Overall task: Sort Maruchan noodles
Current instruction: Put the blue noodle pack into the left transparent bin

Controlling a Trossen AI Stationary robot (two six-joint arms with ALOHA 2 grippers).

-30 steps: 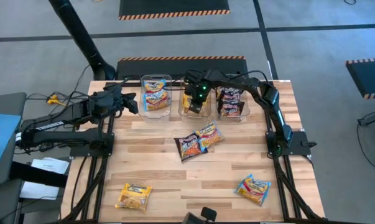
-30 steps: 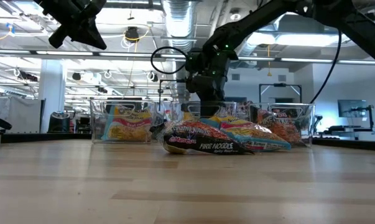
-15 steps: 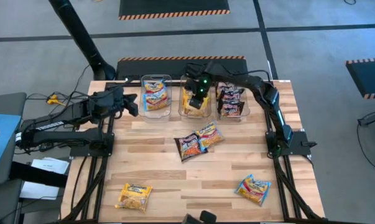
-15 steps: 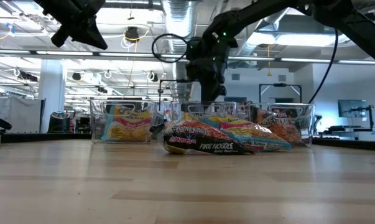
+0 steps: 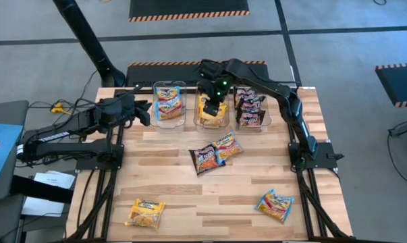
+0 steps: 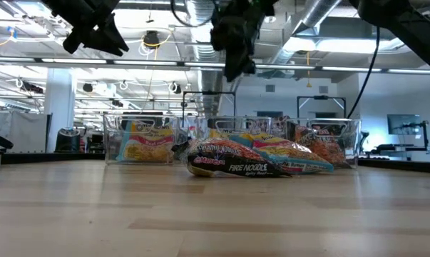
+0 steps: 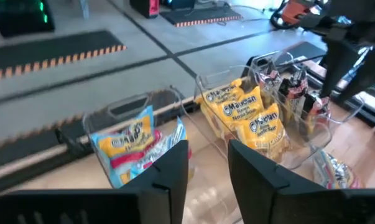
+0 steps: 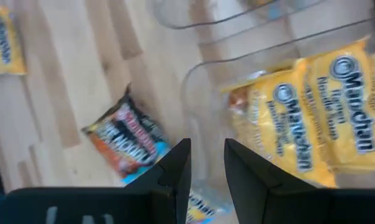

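High view: wooden table [image 5: 176, 182] carries three clear bins [image 5: 168, 104] along its far edge — blue-pink, yellow [image 5: 210, 111] and dark packets inside, apparently sorted. Right gripper [image 5: 215, 101] hovers over the middle bin, fingers slightly apart, empty. Left gripper [image 5: 141, 111], beside the blue-pink bin, likewise parted and empty. Four loose packets [image 5: 215, 153] lie on the table.

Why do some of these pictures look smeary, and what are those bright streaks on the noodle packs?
Right wrist view: the yellow packets and clear bin look motion-smeared. Left wrist view: softly blurred, especially the floor behind. Low view: sharp at the dark packet; ceiling lamps give glare on its glossy wrap. High view: even light, faint shadows.
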